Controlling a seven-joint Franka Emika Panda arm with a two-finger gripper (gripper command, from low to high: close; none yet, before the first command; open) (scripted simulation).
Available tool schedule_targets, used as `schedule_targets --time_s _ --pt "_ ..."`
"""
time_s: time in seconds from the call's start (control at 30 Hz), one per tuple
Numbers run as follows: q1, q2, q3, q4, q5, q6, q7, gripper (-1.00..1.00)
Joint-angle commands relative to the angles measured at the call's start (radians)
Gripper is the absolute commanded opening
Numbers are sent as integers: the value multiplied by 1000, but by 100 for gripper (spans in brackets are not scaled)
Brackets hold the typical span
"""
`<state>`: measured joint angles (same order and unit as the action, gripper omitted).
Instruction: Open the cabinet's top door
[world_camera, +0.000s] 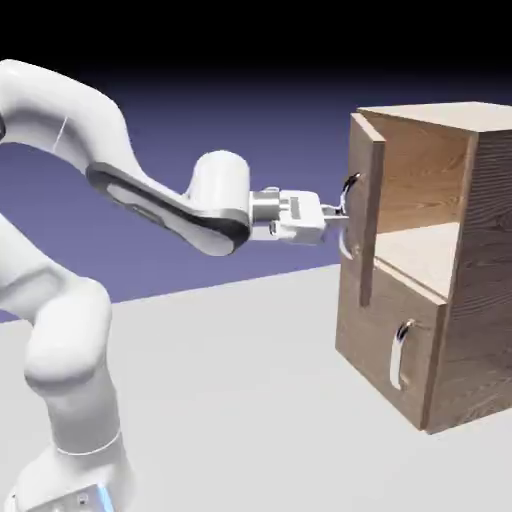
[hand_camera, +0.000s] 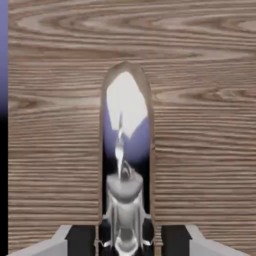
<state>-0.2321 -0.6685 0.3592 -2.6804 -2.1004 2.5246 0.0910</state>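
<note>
Closed on the silver handle (hand_camera: 126, 150), large and close at the lower middle of the hand view, is your hand (hand_camera: 126, 240). Your top door (world_camera: 366, 205) stands ajar at the exterior view's upper right, its cabinet (world_camera: 480, 280) opening showing behind it, above the shut lower door (world_camera: 388, 335).

Simulated robot test scene: rendered white arm (world_camera: 70, 110), pale plain bench (world_camera: 230, 400), lone wooden cabinet (world_camera: 485, 270) ahead of jaws (world_camera: 338, 214), blue-violet backdrop (world_camera: 250, 130).
</note>
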Motion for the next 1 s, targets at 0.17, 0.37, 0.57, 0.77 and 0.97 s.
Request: schedule_targets --time_s 0.17,0.37,0.57,0.77,0.97 --pt "17 -68 92 -45 260 -87 -144 -100" --pt "61 -103 198 -59 521 -233 -271 -100" --pt "98 -83 346 -12 780 -458 -362 -100" --pt "64 0 531 110 978 -719 -396 -100" --pt "-59 110 743 277 1101 -968 -391 -100"
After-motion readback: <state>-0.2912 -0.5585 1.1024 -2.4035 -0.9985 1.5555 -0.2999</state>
